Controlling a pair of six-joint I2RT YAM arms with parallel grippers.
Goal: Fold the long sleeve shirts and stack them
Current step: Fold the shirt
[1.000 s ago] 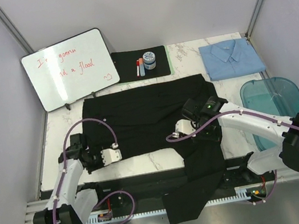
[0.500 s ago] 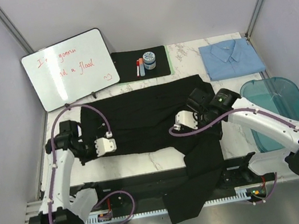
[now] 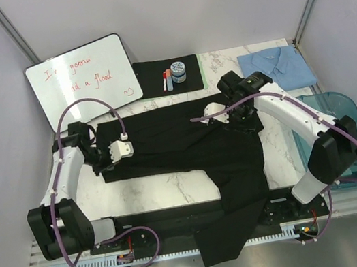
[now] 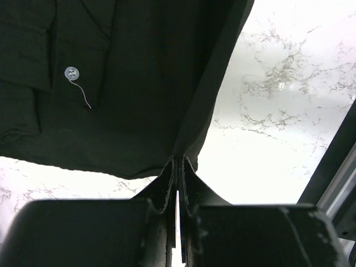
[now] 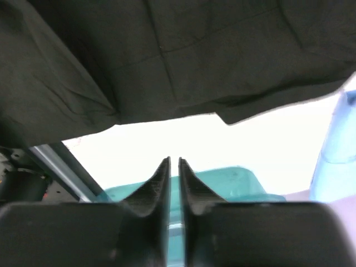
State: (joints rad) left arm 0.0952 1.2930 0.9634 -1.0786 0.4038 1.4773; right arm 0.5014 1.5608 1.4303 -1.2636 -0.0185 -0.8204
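Observation:
The black long sleeve shirt [image 3: 180,140] lies spread across the middle of the table, with one part trailing over the front edge [image 3: 231,235]. My left gripper [image 3: 129,147] is shut on its left edge. In the left wrist view the dark fabric [image 4: 128,83] runs straight into the pinched fingertips [image 4: 178,161]. My right gripper [image 3: 211,112] hovers over the shirt's right half. Its jaws [image 5: 173,161] stand a crack apart with nothing between them, and the black cloth [image 5: 167,55] is clear of them. The light blue shirt [image 3: 276,68] lies folded at the back right.
A whiteboard [image 3: 83,81] leans at the back left. Beside it a black mat [image 3: 148,80] carries a marker and a small jar. A teal bin [image 3: 333,127] sits at the right edge and shows behind the right fingers [image 5: 222,181].
Both grippers moved from near the front edge toward the back, drawing the shirt's near portion up over itself. The right jaws have parted off the fabric; the left still pinches it.

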